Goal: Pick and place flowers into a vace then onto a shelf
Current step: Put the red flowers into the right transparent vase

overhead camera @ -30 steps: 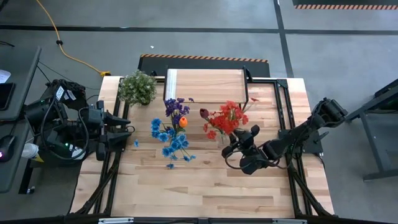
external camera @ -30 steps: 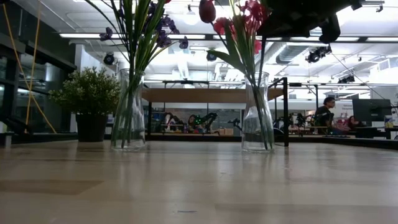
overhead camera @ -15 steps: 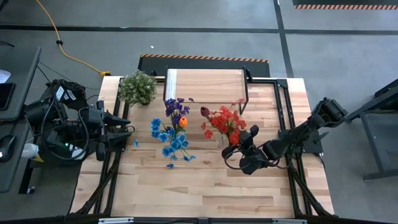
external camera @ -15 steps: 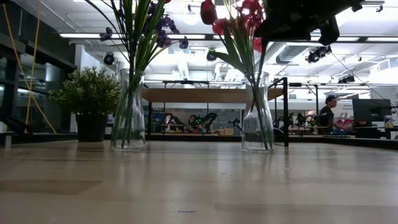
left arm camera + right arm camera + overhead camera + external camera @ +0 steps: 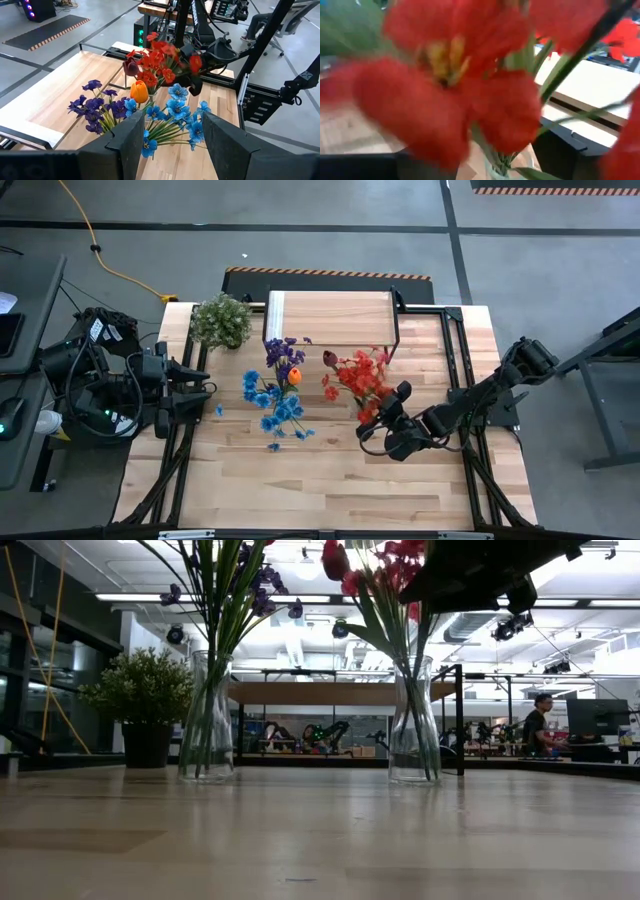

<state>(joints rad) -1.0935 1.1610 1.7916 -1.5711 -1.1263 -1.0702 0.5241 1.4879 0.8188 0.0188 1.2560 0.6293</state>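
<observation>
Two clear glass vases stand on the table. One (image 5: 207,720) holds blue, purple and orange flowers (image 5: 278,385); the other (image 5: 414,725) holds red and maroon flowers (image 5: 358,380). My right gripper (image 5: 385,415) hovers open just right of the red bunch, above the vase mouth. A red bloom (image 5: 445,85) fills its wrist view, and whether any bloom brushes the fingers I cannot tell. My left gripper (image 5: 207,392) waits open at the table's left edge, facing the flowers (image 5: 170,115). The shelf (image 5: 330,315) stands at the far edge.
A bushy potted plant (image 5: 220,320) stands at the far left corner beside the shelf. Black frame rails (image 5: 455,370) run along the table's right side under my right arm. Bare tabletop (image 5: 320,480) lies toward the near edge. A person (image 5: 540,725) sits in the room behind.
My right gripper has opened and shifted slightly toward the near edge. The red flower that leaned out toward the far right has swung in toward the bunch, and the red blooms have settled a little toward the left in their vase.
</observation>
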